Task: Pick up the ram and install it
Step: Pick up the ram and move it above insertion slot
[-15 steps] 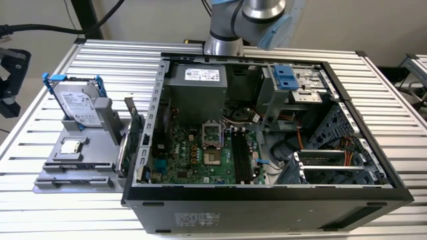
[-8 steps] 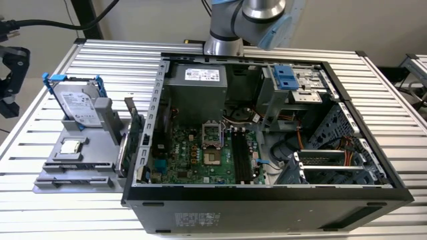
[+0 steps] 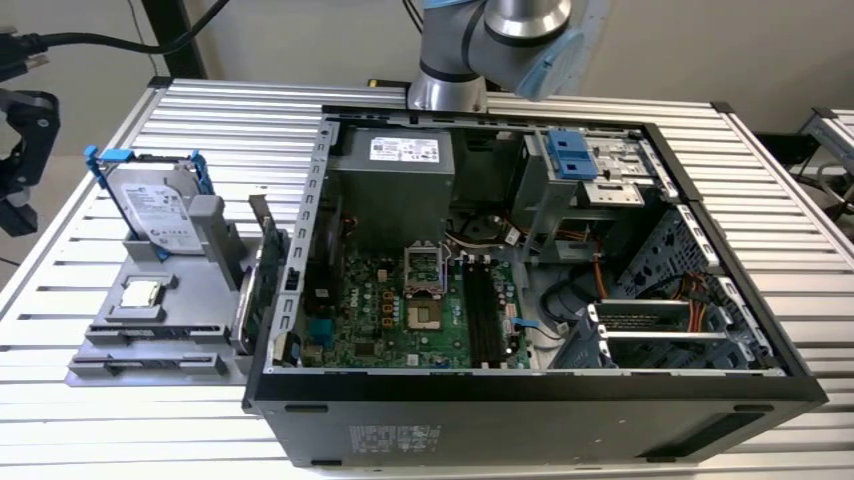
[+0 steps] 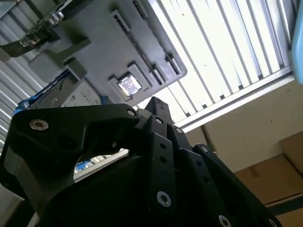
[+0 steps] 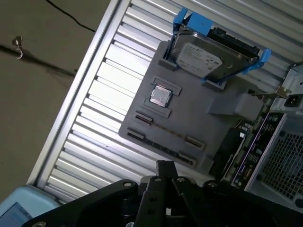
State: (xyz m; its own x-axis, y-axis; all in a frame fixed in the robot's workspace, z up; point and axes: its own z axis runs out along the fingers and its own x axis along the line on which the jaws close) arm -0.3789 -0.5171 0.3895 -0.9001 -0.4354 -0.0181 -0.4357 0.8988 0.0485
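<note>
Exterior view has the open computer case (image 3: 534, 400) on the slatted counter (image 3: 227, 110), a grey tray (image 3: 200, 305) beside it toward the exterior view's left. In the first wrist view the tool (image 5: 164, 166) hangs above that tray, clenched on nothing, and the ram (image 5: 163, 147) lies in a holder slot along the tray's edge, well apart from the hard drive (image 5: 199, 54)

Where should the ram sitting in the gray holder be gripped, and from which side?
Grip the ram by its exposed upper long edge, near mid-length, coming straight down and pinching across its thin faces. It appears to stand on edge in a slot of the gray holder, leaving just that edge free.
</note>
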